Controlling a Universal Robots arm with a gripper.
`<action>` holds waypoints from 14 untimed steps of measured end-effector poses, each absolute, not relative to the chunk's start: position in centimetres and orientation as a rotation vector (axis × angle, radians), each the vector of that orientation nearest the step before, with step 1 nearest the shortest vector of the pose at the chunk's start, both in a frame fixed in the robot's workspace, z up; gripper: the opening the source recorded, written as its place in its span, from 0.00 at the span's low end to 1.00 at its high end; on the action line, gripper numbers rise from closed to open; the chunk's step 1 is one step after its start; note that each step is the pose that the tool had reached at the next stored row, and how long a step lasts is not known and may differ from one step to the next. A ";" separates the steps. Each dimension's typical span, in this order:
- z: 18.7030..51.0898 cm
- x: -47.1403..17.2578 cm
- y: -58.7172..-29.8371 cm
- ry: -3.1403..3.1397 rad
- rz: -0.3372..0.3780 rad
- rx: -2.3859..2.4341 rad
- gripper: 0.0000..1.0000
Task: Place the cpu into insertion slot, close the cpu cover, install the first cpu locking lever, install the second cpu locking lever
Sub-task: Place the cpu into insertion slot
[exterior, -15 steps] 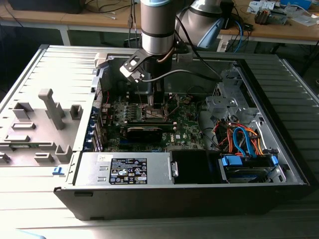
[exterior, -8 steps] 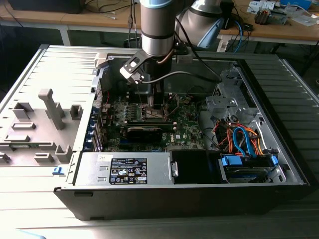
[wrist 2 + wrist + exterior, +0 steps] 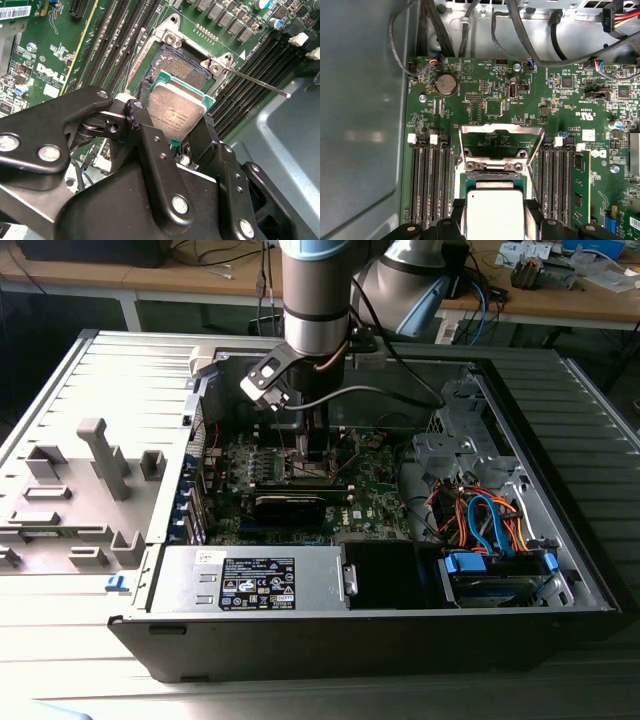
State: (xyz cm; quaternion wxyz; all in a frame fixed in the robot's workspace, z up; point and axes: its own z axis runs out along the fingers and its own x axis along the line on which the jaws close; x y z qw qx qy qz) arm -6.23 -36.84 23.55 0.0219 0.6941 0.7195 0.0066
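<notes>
Your pincer (image 3: 175, 119) is clamped on the cpu (image 3: 179, 110), holding it just over the open socket (image 3: 175, 62) of the motherboard. The first wrist view gives you the cpu cover (image 3: 500, 131) standing raised beyond the socket, whereas the second wrist view gives you a thin lever (image 3: 255, 80) sticking out free beside it. The exterior view shows you the arm (image 3: 315, 300) reaching down into the open computer case (image 3: 400, 640).

The socket (image 3: 182, 62) lies open from above, but the gripper (image 3: 172, 122), clamped on the chip (image 3: 177, 110), fills the room just over it. The cover (image 3: 501, 134) stands raised at 1 edge. A thin lever (image 3: 255, 82) juts over the low memory slots (image 3: 427, 185) flanking both sides. Further out, 1 upright memory stick (image 3: 580, 185) and cables (image 3: 434, 25) crowd in.
</notes>
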 end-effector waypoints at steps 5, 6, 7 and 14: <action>23.3 -6.2 -36.9 2.229 0.020 2.151 0.55; 23.3 -6.2 -36.9 2.229 0.020 2.151 0.55; 23.3 -6.3 -36.9 2.229 0.020 2.151 0.55; 23.0 -6.3 -37.0 2.229 0.020 2.151 0.55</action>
